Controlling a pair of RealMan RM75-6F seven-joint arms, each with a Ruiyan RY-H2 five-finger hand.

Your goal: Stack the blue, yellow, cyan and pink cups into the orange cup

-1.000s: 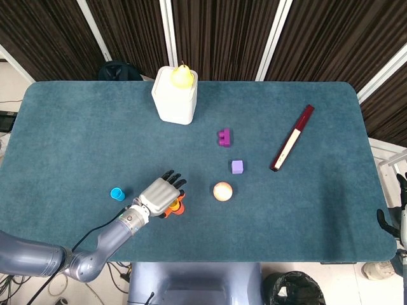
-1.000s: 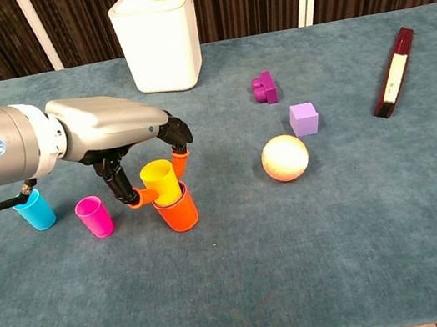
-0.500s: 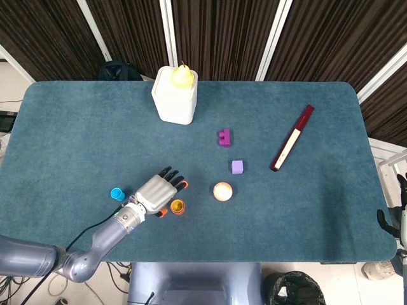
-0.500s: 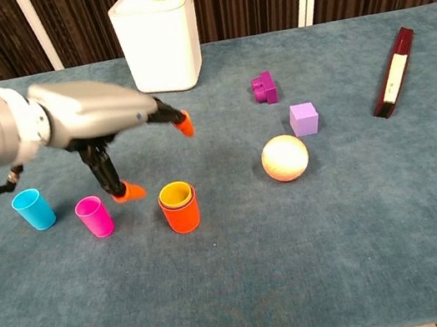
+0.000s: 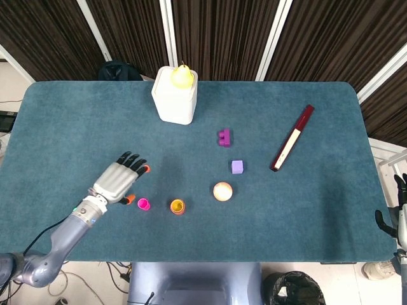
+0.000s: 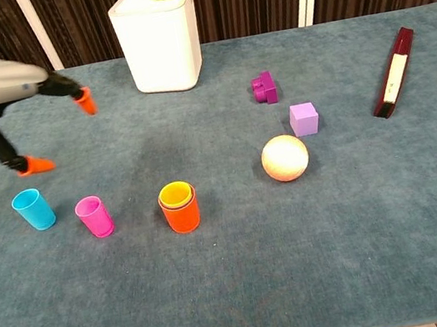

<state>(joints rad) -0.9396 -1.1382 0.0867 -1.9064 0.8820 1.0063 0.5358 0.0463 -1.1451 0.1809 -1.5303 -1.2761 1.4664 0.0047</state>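
Left hand (image 5: pixel 119 180): fingers spread, holding nothing, above the teal felt table (image 6: pixel 304 267).
Right hand (image 5: pixel 395 219): barely visible; state cannot be told.
Orange plastic cup (image 6: pixel 180 211): upright, yellow plastic cup (image 6: pixel 176 194) nested inside.
Pink plastic cup (image 6: pixel 94 217): left of it.
Cyan plastic cup (image 6: pixel 33 209): farther left.

Bright, even light; soft shadows

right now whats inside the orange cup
The yellow cup sits nested inside the orange cup, its rim showing just above the orange one. The blue cup is not beneath it but stands apart on the table; the yellow cup covers the inside.
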